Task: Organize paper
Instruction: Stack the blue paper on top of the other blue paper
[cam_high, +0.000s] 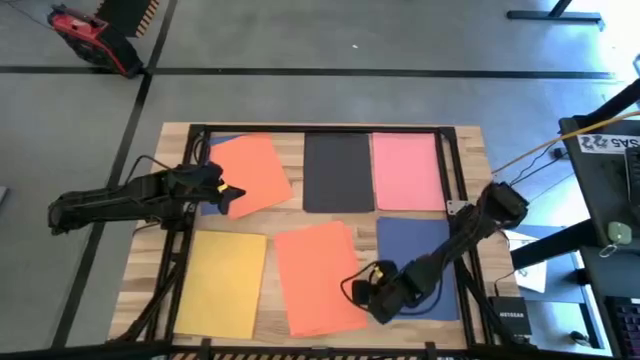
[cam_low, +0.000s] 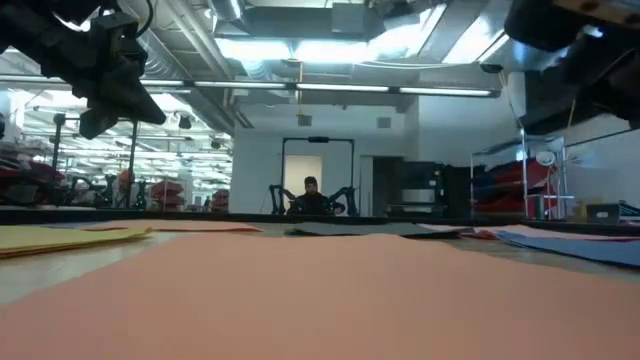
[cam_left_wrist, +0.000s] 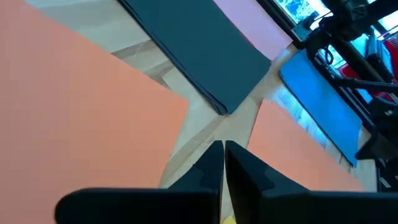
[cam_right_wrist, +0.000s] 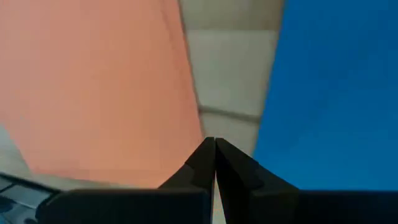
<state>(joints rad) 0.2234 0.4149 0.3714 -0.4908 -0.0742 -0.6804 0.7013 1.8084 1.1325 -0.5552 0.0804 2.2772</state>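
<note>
Several sheets of paper lie flat on the wooden table (cam_high: 290, 215). In the far row are a tilted orange sheet (cam_high: 250, 172) over a blue one (cam_high: 214, 148), a black sheet (cam_high: 338, 170) and a pink sheet (cam_high: 407, 170). In the near row are a yellow sheet (cam_high: 222, 282), an orange sheet (cam_high: 318, 275) and a blue sheet (cam_high: 425, 262). My left gripper (cam_high: 232, 195) hangs shut above the near edge of the tilted orange sheet (cam_left_wrist: 74, 99). My right gripper (cam_right_wrist: 214, 146) is shut above the bare strip between the near orange sheet (cam_right_wrist: 93, 81) and the blue sheet (cam_right_wrist: 336, 87). In the low view both grippers are raised.
Black frame rails (cam_high: 455, 170) run along the table's far, left and right sides. A dark box (cam_high: 510, 320) sits off the near right corner. A red machine (cam_high: 90, 40) stands on the floor far left. A person (cam_low: 310, 192) sits far behind the table.
</note>
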